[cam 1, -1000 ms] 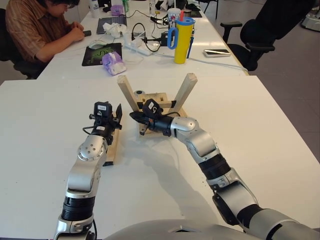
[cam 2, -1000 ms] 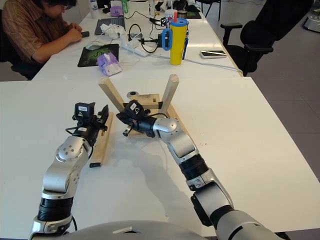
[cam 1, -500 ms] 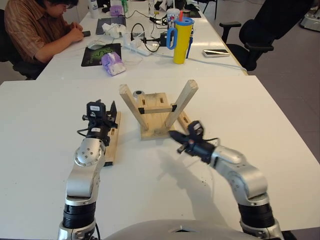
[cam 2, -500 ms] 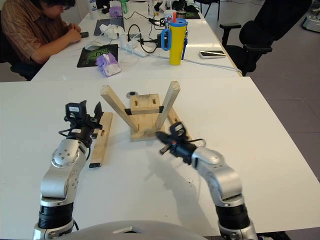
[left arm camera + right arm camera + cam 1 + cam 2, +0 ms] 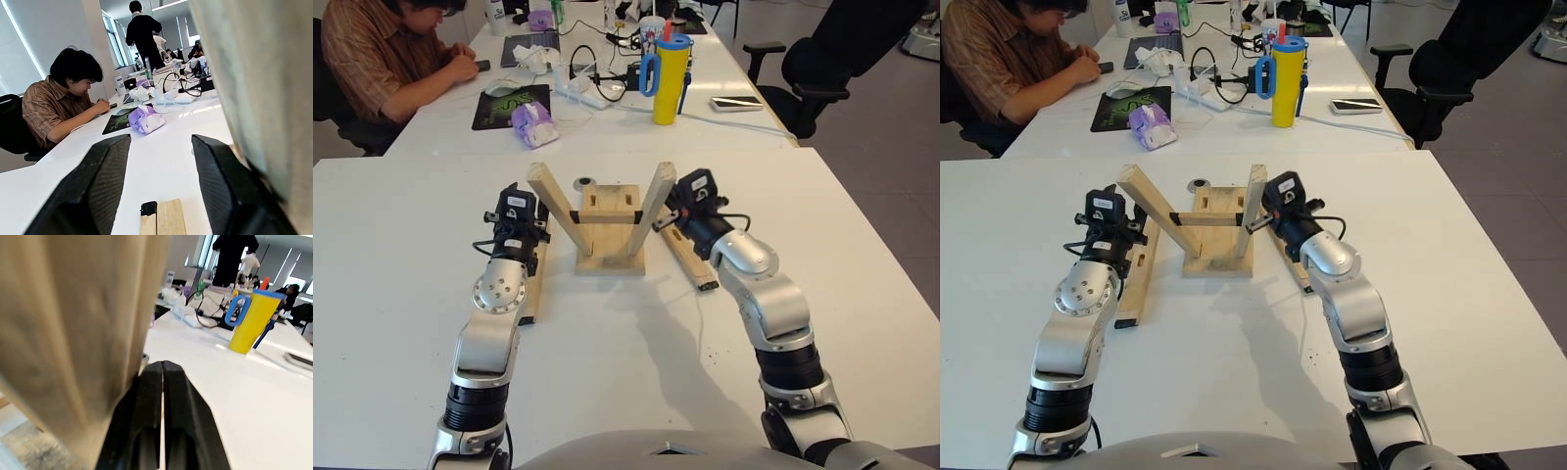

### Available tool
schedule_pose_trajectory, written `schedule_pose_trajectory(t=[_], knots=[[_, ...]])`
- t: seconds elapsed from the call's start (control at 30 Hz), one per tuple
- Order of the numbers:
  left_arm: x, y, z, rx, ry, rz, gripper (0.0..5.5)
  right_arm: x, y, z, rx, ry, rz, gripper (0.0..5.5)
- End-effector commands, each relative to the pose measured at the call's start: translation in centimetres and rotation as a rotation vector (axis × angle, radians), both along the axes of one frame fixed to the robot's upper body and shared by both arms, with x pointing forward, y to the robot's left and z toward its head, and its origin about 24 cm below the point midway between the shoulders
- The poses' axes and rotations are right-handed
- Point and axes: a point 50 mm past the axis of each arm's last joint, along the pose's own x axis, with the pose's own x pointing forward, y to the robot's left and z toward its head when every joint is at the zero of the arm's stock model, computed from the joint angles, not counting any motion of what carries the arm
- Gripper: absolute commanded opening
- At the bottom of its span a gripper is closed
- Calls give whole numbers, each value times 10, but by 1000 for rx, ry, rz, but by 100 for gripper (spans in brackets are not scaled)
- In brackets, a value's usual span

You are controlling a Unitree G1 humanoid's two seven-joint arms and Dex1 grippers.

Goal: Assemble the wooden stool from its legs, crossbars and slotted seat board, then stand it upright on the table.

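Observation:
The slotted seat board [image 5: 610, 257] lies flat on the white table. Two legs rise from it in a V, the left leg [image 5: 558, 208] and the right leg [image 5: 658, 201], joined by a light crossbar with dark ends [image 5: 610, 217]. My left gripper [image 5: 532, 217] is open beside the left leg, above a loose wooden piece [image 5: 530, 282] whose end [image 5: 161, 218] lies on the table well below its fingers. My right gripper [image 5: 666, 215] is shut, its tips [image 5: 162, 382] against the right leg [image 5: 83, 308]. Another loose leg [image 5: 689, 257] lies on the table under my right arm.
A small round object [image 5: 584, 182] sits just behind the seat board. The far table holds a yellow mug [image 5: 672, 78], a purple bundle [image 5: 535, 125], a phone [image 5: 737, 103] and cables; a person sits there. Bare table stretches in front.
My right gripper left the seat board's front, drew back, then swung up to the right leg. The seat board with its legs turned and shifted. My left gripper moved closer to the left leg.

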Motion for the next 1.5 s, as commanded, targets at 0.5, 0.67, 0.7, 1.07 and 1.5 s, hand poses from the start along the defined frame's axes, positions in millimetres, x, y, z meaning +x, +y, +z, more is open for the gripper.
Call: schedule_pose_trajectory(t=[0.5, 0.67, 0.7, 1.07, 1.5], knots=[[-15, 92, -17, 266, 655, -749, 233, 32, 3, 22, -7, -94, 422, 0], [-45, 74, 11, 153, 804, -1023, 233, 12, 21, 10, -40, -47, 584, 0], [-49, 68, 13, 123, 817, -1061, 233, 9, 25, 9, -39, -39, 604, 0], [-61, 19, -47, 5, 881, -993, 233, -14, 78, 6, -35, -3, 771, 0], [-59, 9, -65, 135, 873, -949, 233, 52, 3, -65, -511, 159, 515, 0]])
